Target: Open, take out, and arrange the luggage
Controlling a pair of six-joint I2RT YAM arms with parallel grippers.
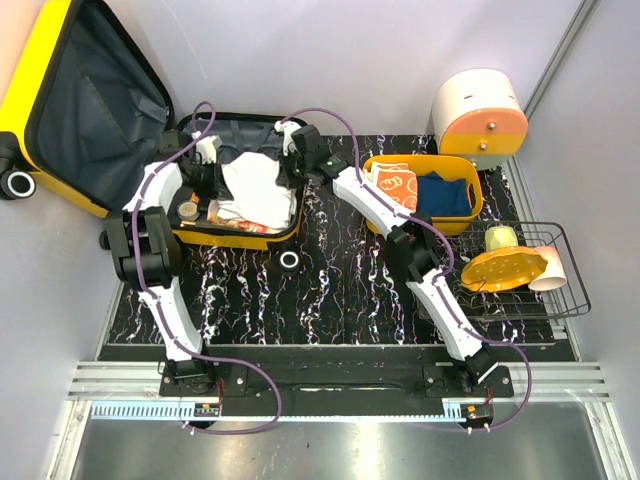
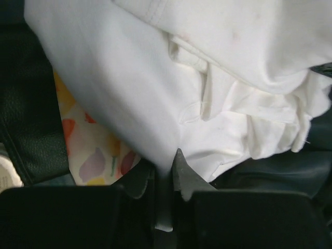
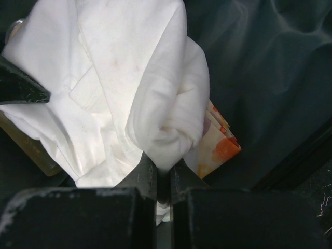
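Note:
The yellow luggage [image 1: 40, 70] lies open at the table's far left, lid propped up and dark grey lining [image 3: 259, 62] showing. In its lower half a white garment [image 1: 258, 188] rests over a folded floral cloth [image 2: 88, 150]. My left gripper [image 1: 215, 180] is at the garment's left side, and in the left wrist view the left gripper [image 2: 165, 163] is shut on a fold of the white garment [image 2: 155, 78]. My right gripper [image 1: 292, 165] is at its right side. Seen from the right wrist, the right gripper [image 3: 163, 166] is pinching a bunched fold of the white garment [image 3: 119, 78], the floral cloth [image 3: 220, 145] beneath.
A yellow basket [image 1: 425, 160] with folded clothes stands right of the suitcase. A wire rack [image 1: 570, 290] at the right edge holds a yellow plate [image 1: 503, 268] and cups. A white-and-orange drawer box [image 1: 480, 112] sits at the back right. A small jar [image 1: 188, 210] lies inside the suitcase.

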